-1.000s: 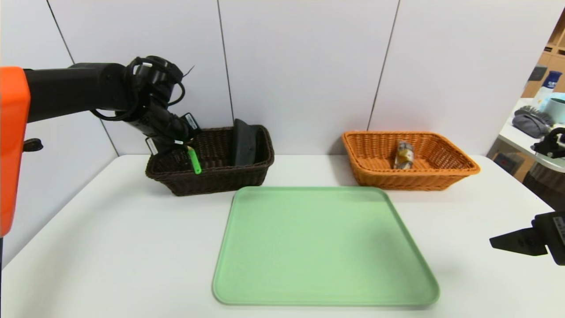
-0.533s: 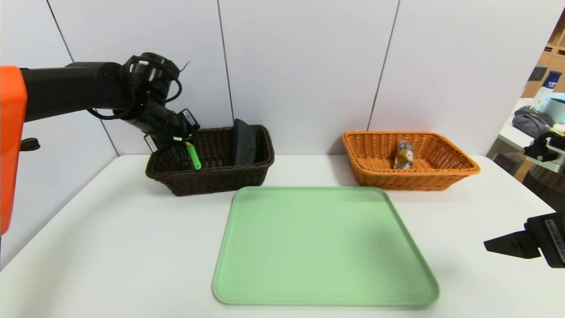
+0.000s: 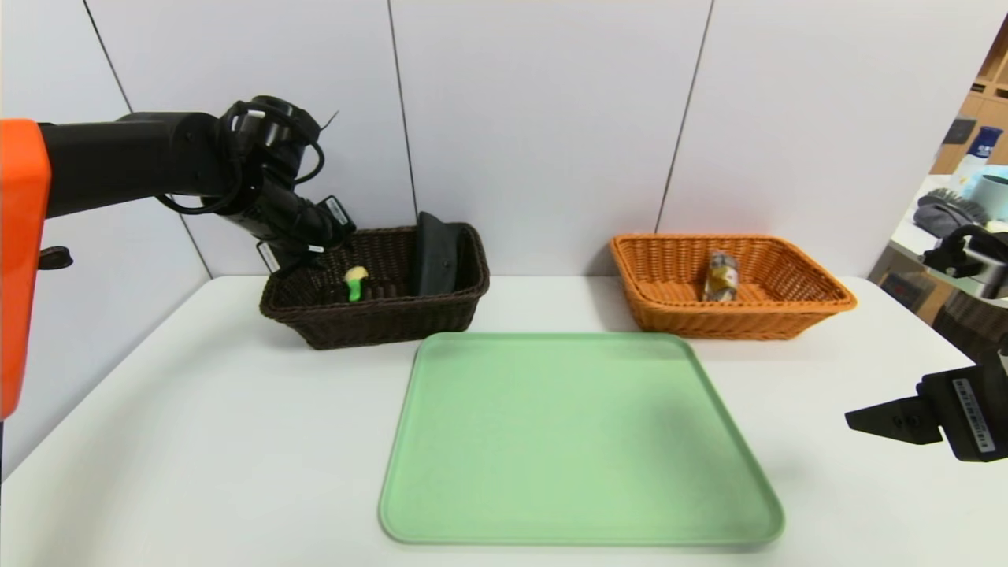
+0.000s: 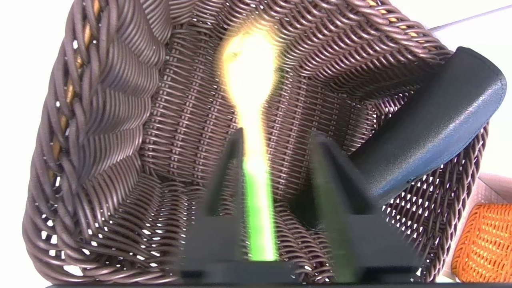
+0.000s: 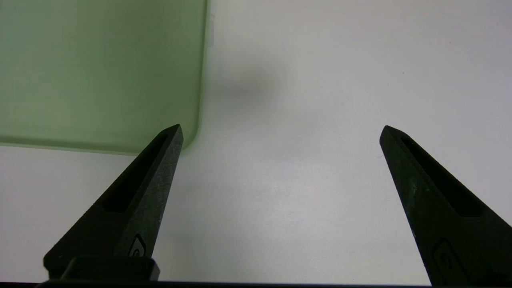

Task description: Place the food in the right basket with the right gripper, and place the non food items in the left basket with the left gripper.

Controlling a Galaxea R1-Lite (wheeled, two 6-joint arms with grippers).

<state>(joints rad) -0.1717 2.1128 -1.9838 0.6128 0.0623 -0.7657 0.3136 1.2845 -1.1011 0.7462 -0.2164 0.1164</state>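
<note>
Head view puts my right pincer (image 3: pixel 862 418) nearest, at the lower right edge of the frame over the white counter (image 3: pixel 197 441). It is idle beside the pale green plastic tray (image 3: pixel 579 441), prongs spread wide with nothing between them. Farther back at centre right, the clear-wrapped dark brown snack roll with a yellow label (image 3: pixel 720 276) sits in the orange-tan woven basket (image 3: pixel 819 303). At upper left, my left pincer (image 4: pixel 276 148) hangs over the dark brown woven basket (image 3: pixel 378 323), parted, and the pale yellow spoon with a bright green handle (image 3: pixel 354 282) lies inside, beside the long black fabric case (image 3: pixel 435 253). I judge the release done. I'd lift straight up, clear of the wicker rim, before pulling back.
</note>
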